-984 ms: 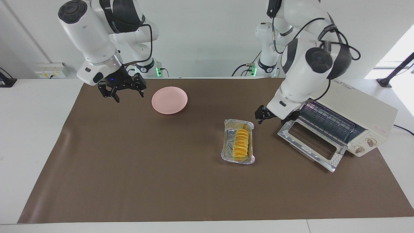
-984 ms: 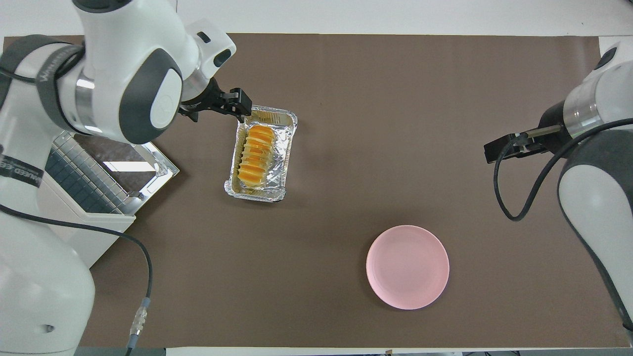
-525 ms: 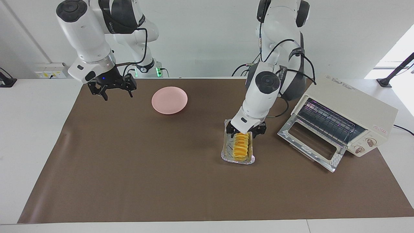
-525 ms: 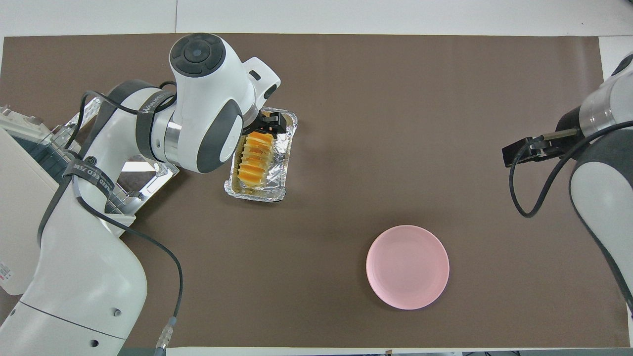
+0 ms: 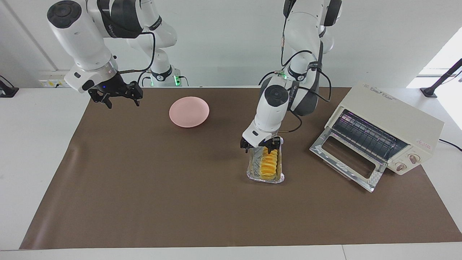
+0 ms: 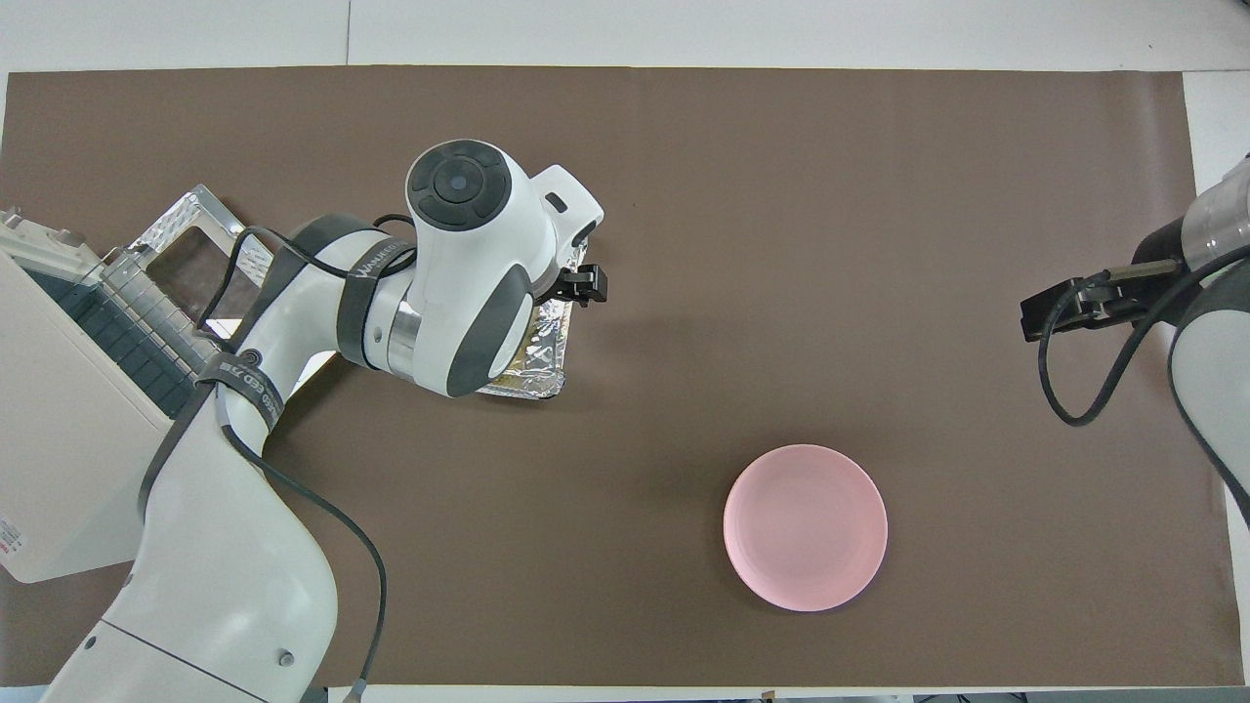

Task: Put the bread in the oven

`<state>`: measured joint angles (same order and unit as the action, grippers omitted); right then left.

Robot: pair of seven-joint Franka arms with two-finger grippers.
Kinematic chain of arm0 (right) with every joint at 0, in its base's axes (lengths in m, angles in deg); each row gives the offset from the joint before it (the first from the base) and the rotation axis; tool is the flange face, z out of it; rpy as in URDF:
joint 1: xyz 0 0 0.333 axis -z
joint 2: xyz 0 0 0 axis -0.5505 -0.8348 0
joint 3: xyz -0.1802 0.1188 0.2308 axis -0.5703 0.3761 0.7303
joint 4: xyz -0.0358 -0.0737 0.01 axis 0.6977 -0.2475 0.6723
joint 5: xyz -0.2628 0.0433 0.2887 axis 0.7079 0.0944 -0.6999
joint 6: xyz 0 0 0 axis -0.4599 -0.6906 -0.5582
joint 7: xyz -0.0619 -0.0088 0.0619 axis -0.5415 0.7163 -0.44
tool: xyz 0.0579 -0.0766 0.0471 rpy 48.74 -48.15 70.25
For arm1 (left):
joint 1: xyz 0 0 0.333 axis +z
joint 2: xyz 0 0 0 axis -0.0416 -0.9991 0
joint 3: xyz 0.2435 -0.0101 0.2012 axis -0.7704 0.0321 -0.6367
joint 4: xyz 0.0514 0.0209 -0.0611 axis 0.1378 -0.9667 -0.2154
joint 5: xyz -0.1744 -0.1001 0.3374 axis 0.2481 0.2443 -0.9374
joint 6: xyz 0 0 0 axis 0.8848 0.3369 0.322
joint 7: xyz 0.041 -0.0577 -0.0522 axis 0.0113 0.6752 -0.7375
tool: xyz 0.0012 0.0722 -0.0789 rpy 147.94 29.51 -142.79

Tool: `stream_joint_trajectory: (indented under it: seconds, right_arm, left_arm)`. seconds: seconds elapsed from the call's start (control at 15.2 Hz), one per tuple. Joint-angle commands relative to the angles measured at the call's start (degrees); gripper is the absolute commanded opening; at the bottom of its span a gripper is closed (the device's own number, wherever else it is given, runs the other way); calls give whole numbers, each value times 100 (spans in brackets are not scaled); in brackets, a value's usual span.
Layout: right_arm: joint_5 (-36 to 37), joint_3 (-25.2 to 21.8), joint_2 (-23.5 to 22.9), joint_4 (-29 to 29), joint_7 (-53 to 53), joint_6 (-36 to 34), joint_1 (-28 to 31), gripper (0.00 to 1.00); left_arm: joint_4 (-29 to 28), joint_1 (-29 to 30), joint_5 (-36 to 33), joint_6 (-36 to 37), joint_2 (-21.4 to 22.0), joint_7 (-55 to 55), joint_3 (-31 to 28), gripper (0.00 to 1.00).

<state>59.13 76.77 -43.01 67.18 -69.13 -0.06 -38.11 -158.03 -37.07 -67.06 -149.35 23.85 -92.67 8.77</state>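
The bread (image 5: 270, 164), a golden ridged loaf, lies in a silver foil tray (image 5: 265, 177) in the middle of the table. My left gripper (image 5: 260, 147) is open and hangs low over the end of the bread and tray nearer to the robots. Its fingers are spread about as wide as the tray. In the overhead view the left arm hides the bread, and only one of the left gripper's fingers (image 6: 586, 286) and a corner of the tray (image 6: 542, 363) show. The cream oven (image 5: 393, 119) stands at the left arm's end with its glass door (image 5: 346, 159) dropped open. My right gripper (image 5: 114, 101) is open and empty, and it waits in the air.
A round pink plate (image 5: 189, 111) lies nearer to the robots than the tray, toward the right arm's end; it also shows in the overhead view (image 6: 805, 527). The oven (image 6: 59, 420) and its open door (image 6: 190, 249) sit beside the tray. A brown mat covers the table.
My left gripper has swung from the oven's door to over the end of the bread in the tray. My right gripper has drawn back toward its own end of the table.
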Motion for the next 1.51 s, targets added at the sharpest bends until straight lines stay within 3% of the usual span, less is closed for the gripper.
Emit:
stream_joint_trajectory:
  seconds: [0.0, 0.26, 0.33, 0.39, 0.46, 0.52, 0.92, 1.18, 1.31, 1.44]
  right_arm:
    - [-3, 63, 36, -147, 7, -108, 136, 100]
    - [15, 28, 53, -121, -37, -46, 181, 100]
    - [23, 28, 53, -121, -115, -37, 172, 100]
    - [15, 37, 53, -130, -220, -37, 172, 100]
    - [15, 37, 53, -130, -256, -55, 172, 100]
    - [15, 37, 53, -130, -248, -46, 172, 100]
    - [24, 37, 106, -60, -239, -90, 154, 100]
    - [24, 37, 106, -69, -230, -99, 163, 100]
    - [24, 37, 106, -69, -230, -99, 163, 100]
    - [24, 37, 106, -60, -230, -99, 154, 100]
  left_arm:
    - [-167, -177, -68, -298, -240, -103, -81, 100]
    - [-360, -308, -68, -342, -249, -139, -72, 100]
    - [-360, -300, -68, -377, -249, -174, -81, 95]
    - [-343, -266, -59, -421, -249, -243, -72, 79]
    - [-334, -230, -59, -421, -249, -270, -72, 43]
    - [-351, -204, -59, -387, -249, -262, -81, 0]
    - [-168, -81, -15, 7, -232, -647, -116, 0]
    - [1131, 603, -24, 1579, -223, -675, -142, 0]
    - [1449, 929, -76, 1924, -197, -675, -230, 0]
    - [1503, 948, -190, 2101, -188, -675, -711, 0]
